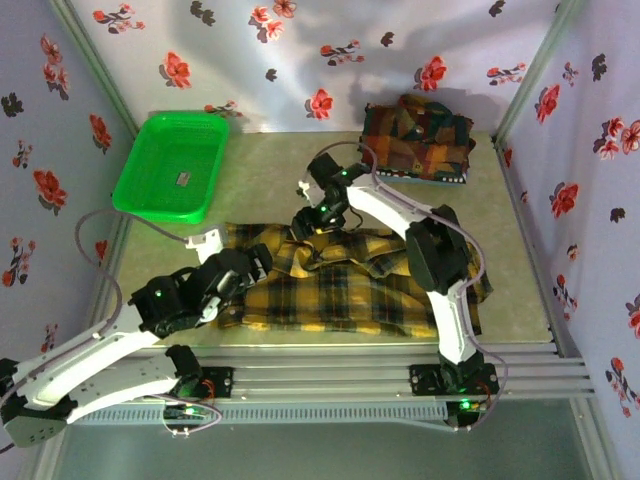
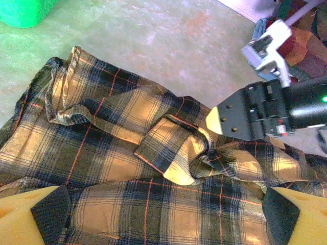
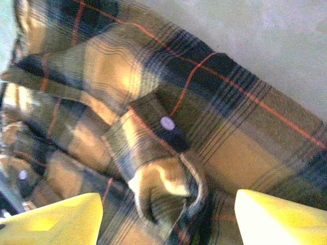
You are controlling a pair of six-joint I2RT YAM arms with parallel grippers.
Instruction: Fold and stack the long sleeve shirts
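Right gripper hangs parted over one mustard shirt, left gripper parted wide; one folded stack, one basket.

Bright, even overhead light with soft shadows; right wrist view blurred.

Mustard-and-black plaid shirt, red-orange-green check shirts, bright green basket.

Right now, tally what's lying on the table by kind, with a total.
mustard-yellow and black plaid flannel shirt, spread out: 1
folded pile of red, orange and dark green plaid flannel: 1 (shirts inside can't be counted)
green plastic basket: 1
Total: 3
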